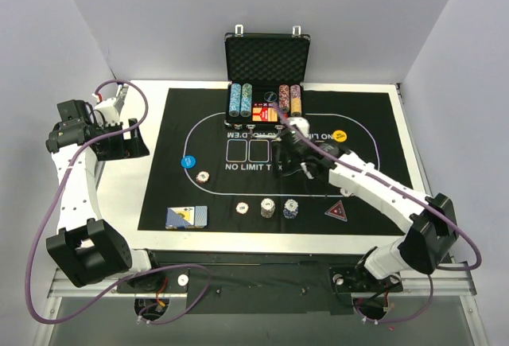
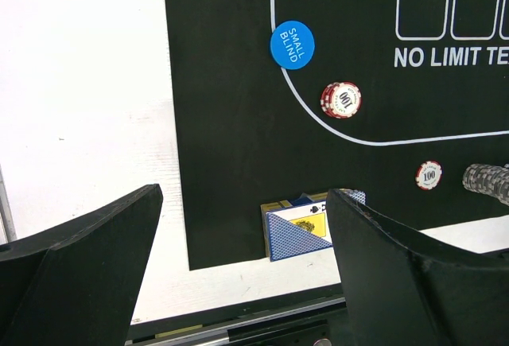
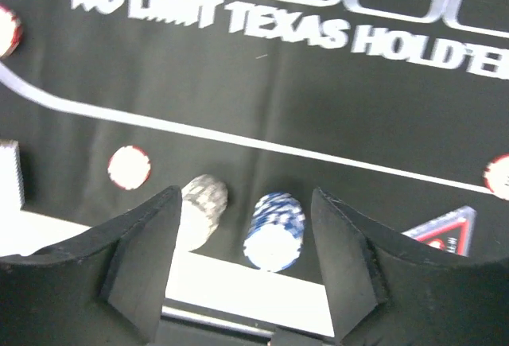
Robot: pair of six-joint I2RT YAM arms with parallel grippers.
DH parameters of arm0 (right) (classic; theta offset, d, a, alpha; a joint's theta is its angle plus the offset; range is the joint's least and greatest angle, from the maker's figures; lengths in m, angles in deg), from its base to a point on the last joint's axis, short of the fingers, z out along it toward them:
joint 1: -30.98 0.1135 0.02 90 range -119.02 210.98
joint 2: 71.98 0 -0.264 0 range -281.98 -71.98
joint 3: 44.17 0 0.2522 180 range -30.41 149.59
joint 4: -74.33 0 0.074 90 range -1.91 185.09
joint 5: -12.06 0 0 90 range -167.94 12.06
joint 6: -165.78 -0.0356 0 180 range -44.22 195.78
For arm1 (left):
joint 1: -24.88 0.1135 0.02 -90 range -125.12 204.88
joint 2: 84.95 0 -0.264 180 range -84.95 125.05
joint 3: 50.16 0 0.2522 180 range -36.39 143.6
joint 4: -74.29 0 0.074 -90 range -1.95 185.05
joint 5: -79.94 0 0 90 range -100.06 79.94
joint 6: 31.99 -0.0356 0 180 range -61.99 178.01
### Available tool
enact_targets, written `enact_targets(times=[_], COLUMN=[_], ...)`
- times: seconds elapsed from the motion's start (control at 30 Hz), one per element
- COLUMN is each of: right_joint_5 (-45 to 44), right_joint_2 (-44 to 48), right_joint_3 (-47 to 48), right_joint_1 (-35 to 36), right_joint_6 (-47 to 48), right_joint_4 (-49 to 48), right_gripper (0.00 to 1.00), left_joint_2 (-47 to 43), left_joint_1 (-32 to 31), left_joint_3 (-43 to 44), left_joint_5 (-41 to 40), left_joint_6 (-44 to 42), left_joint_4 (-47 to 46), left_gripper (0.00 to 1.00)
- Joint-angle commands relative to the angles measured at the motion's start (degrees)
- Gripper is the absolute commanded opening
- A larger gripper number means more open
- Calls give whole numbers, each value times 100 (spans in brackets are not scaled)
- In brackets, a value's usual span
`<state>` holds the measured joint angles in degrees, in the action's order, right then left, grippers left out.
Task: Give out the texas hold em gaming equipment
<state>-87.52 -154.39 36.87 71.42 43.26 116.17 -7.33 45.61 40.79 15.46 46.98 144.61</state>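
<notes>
The deck of blue-backed cards [image 1: 187,216] lies at the mat's near left corner, with a face-up card on top [image 2: 306,223]. A blue disc [image 1: 188,161] and a red-striped chip [image 1: 203,176] lie left of centre. A yellow disc [image 1: 339,134] lies right. A single chip [image 1: 243,207], a grey chip stack [image 1: 267,207], a blue chip stack [image 1: 291,207] and the black-red triangular marker [image 1: 337,211] line the near edge. My right gripper [image 1: 293,163] is open and empty above the mat's middle; its view [image 3: 245,201] shows both stacks [image 3: 274,231] below. My left gripper [image 1: 127,145] is open and empty [image 2: 245,195] off the mat's left side.
The open black case [image 1: 266,60] with chip columns stands at the far edge of the mat [image 1: 366,179]. White table [image 1: 147,203] borders the mat on the left and near sides. Grey walls enclose the table.
</notes>
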Motion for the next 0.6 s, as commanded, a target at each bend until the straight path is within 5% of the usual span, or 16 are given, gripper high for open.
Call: enact_targets(times=[0.0,0.57], right_joint_5=[633,695], right_joint_2=[-328,-1541], right_joint_3=[337,681], right_joint_1=[744,1440], right_joint_6=[736,1247], right_joint_4=[348,673], right_gripper=[65,69], left_joint_2=[-54,-63], left_joint_1=[45,45], left_joint_3=[24,200], left_joint_5=[103,59], left_joint_6=[-31,-40], left_joint_4=[-57,22], left_gripper=[96,96])
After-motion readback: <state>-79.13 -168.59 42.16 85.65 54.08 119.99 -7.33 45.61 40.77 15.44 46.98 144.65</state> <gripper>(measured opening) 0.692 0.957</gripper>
